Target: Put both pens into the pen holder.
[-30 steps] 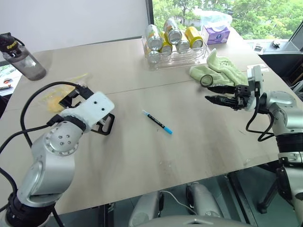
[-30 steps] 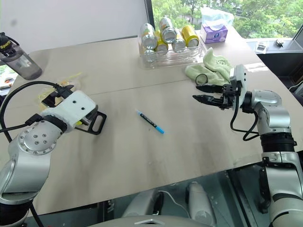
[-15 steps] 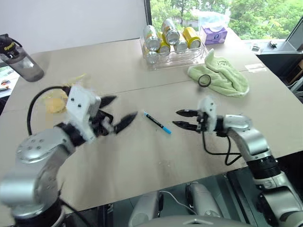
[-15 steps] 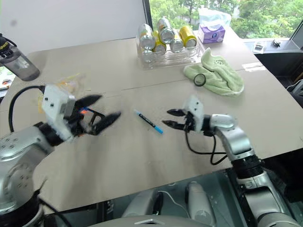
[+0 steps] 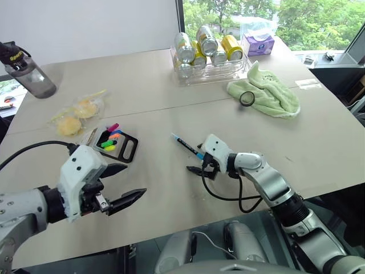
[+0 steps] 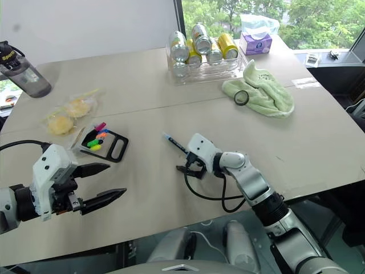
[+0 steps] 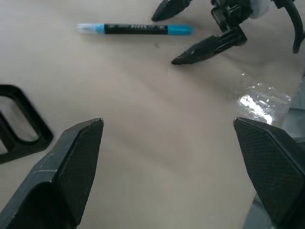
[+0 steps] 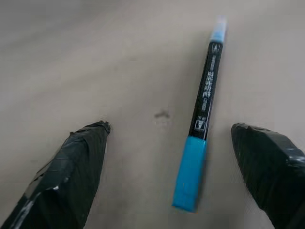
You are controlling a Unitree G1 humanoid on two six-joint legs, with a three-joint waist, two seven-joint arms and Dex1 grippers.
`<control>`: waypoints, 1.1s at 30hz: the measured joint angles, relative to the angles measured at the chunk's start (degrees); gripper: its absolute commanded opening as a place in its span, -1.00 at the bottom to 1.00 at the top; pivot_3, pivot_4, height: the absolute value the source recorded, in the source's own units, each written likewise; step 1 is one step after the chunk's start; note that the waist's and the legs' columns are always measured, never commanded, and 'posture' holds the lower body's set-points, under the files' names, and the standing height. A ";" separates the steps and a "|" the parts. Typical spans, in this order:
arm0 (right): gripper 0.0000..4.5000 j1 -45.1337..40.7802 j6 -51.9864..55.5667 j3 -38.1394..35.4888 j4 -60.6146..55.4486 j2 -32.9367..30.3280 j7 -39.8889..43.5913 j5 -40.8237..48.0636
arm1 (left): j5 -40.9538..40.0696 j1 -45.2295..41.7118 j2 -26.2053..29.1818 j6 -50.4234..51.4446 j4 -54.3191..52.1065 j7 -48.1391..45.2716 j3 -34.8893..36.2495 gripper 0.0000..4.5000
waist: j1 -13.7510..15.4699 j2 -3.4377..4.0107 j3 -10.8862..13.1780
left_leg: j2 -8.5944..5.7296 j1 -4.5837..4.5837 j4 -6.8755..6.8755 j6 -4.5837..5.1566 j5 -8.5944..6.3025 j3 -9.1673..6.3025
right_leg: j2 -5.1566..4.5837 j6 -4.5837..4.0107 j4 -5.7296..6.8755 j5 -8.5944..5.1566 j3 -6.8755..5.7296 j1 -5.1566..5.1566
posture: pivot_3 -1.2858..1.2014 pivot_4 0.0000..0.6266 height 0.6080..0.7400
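**Blue-ended pen lies between the right pincer's spread fingers**

At the far left of the worktop [image 5: 154, 188] stands a dark water bottle [image 5: 25, 71], with a clear bag of yellow pieces [image 5: 77, 111] nearer the middle. The left pincer [image 5: 122, 185] hovers low over the near edge, fingers spread wide and holding nothing. Just beyond it lies the pen holder [image 5: 114, 144], flat on the worktop, with green, yellow, orange and pink marker ends showing inside. Further right lies the light-blue-ended pen [image 8: 202, 119], well apart from the holder. The right pincer [image 5: 198, 165] sits low at the pen's near end, fingers wide, the pen between them but not gripped. Behind are a tray of cans [image 5: 208, 54] and a green cloth [image 5: 268, 94].
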 measured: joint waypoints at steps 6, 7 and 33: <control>-0.14 -0.85 5.69 -2.16 -0.83 1.43 -2.06 0.33 | -0.84 0.36 0.52 -1.81 0.19 1.14 -0.98 1.00 | 0.11 0.00 -0.01 | 0.00 0.00 -0.03 0.00 0.00 -0.01 | 0.00 0.00 -0.05 0.00 -0.02 0.02 | 0.03 -0.52 0.99; -0.39 -0.88 5.92 -2.40 -0.86 1.35 -2.17 0.37 | -0.84 0.35 0.75 -2.20 0.41 1.49 -1.42 1.00 | 0.12 -0.01 -0.01 | 0.00 0.00 -0.04 0.00 0.00 -0.01 | 0.00 0.00 -0.07 0.00 -0.02 0.02 | 0.03 -0.52 0.99; -0.99 5.35 -8.53 -12.66 -13.12 2.01 4.63 15.96 | -25.73 -31.90 -36.72 -7.75 18.16 42.06 -15.05 1.00 | 0.50 -0.20 -0.10 | -0.03 -0.09 0.07 -0.01 -0.01 -0.27 | -0.03 0.02 -0.17 0.02 -0.22 0.10 | 0.03 -0.52 0.99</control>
